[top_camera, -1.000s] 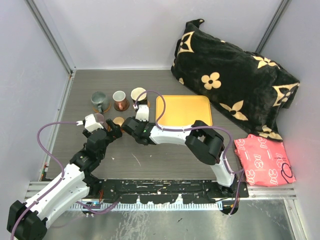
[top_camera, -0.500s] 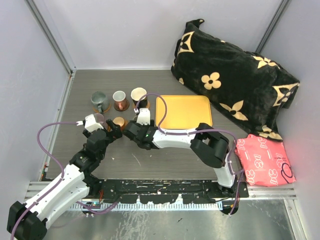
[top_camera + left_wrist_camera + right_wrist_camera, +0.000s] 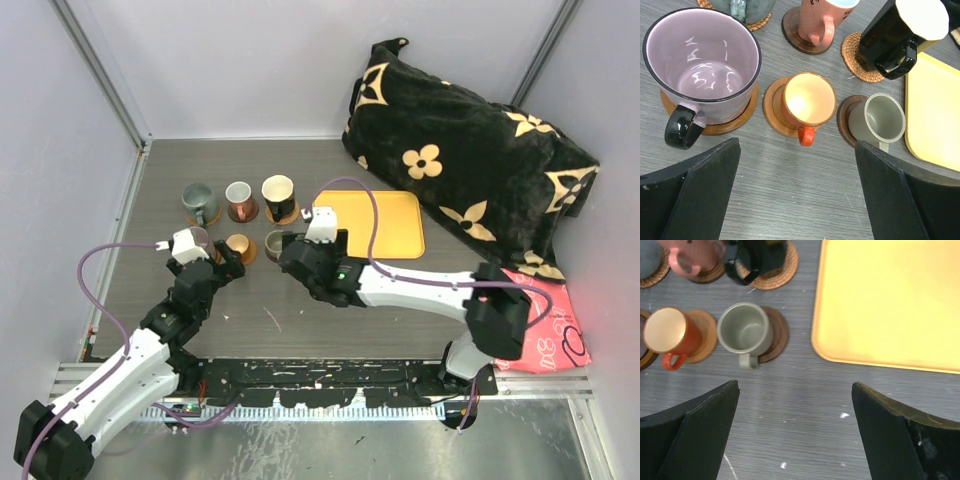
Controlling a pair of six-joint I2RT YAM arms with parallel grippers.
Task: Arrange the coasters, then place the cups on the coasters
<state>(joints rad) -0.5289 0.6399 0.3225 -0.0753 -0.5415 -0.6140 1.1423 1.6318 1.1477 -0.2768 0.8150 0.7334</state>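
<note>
Grey cup (image 3: 744, 334) sits on its brown coaster (image 3: 777, 335), a bit to one side, next to the orange cup (image 3: 667, 330). Both the right hand (image 3: 794, 386) and the left hand (image 3: 797, 145) are wide open and hold nothing. I think this cup is light, hard and slippery, so pinch it across the rim, not the tiny handle

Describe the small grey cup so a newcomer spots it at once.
Find the yellow tray. Off its left edge, in the near row, the grey cup sits on a dark brown coaster. The orange cup flanks it; the black cup behind is taller.
</note>
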